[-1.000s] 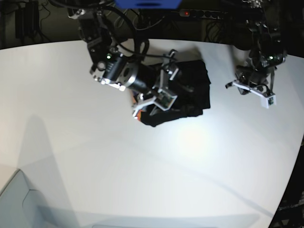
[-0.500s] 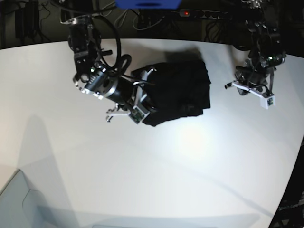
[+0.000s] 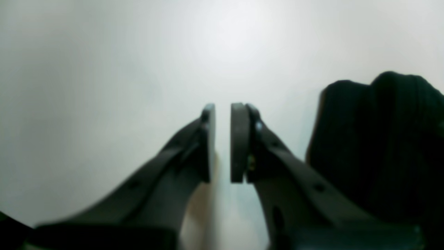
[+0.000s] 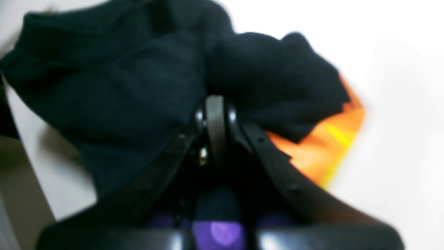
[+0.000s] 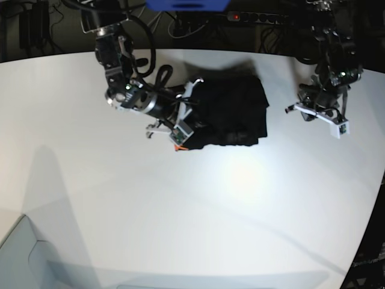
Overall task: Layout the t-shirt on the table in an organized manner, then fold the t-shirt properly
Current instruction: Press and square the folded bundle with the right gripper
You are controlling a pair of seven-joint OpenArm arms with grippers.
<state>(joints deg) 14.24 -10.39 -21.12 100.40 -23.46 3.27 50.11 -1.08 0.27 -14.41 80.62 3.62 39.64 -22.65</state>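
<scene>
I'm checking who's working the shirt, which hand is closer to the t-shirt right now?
Right. The right hand is shut on the t-shirt at its edge; the left hand hangs beside it, apart, over bare table.

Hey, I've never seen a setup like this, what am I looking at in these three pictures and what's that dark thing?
A two-armed robot stands at a white table. One picture looks down from overhead; the other two come from cameras on each wrist, looking along each claw. The dark bundle is a bunched-up black t-shirt with an orange patch showing. The right claw is shut on the t-shirt's cloth. The left claw holds nothing, its fingers slightly apart above bare table beside the shirt.
</scene>
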